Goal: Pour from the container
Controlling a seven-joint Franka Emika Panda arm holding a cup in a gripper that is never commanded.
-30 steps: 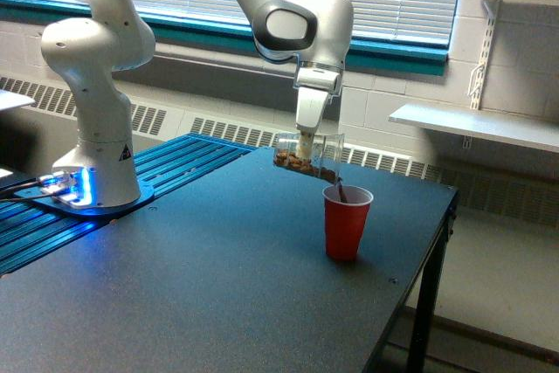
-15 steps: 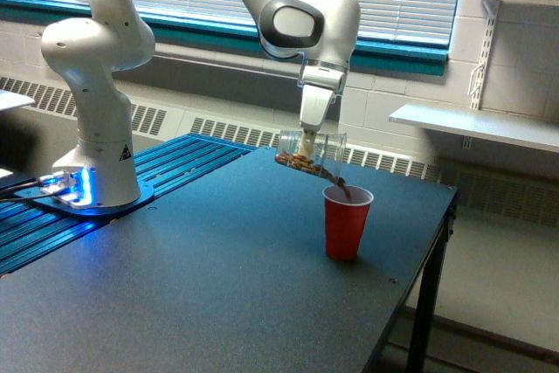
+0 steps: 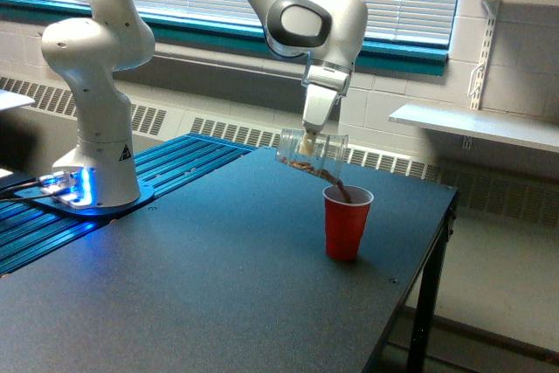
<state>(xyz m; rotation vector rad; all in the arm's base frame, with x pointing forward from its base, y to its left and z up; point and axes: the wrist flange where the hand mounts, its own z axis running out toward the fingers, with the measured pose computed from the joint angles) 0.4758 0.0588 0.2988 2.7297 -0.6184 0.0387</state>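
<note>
Exterior view: the clear container (image 3: 311, 151) is tipped on its side above the red cup (image 3: 347, 224), and brown bits are falling in. To pour well, tip slowly and keep its mouth right over the cup. It hangs just under the gripper (image 3: 307, 139), whose jaws are clamped on it.

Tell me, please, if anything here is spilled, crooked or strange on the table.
Nothing stands out. The clear cup in the gripper is tipped on purpose, and its brown bits fall into the red cup, which stands upright on the table. No spilled bits show around it.
</note>
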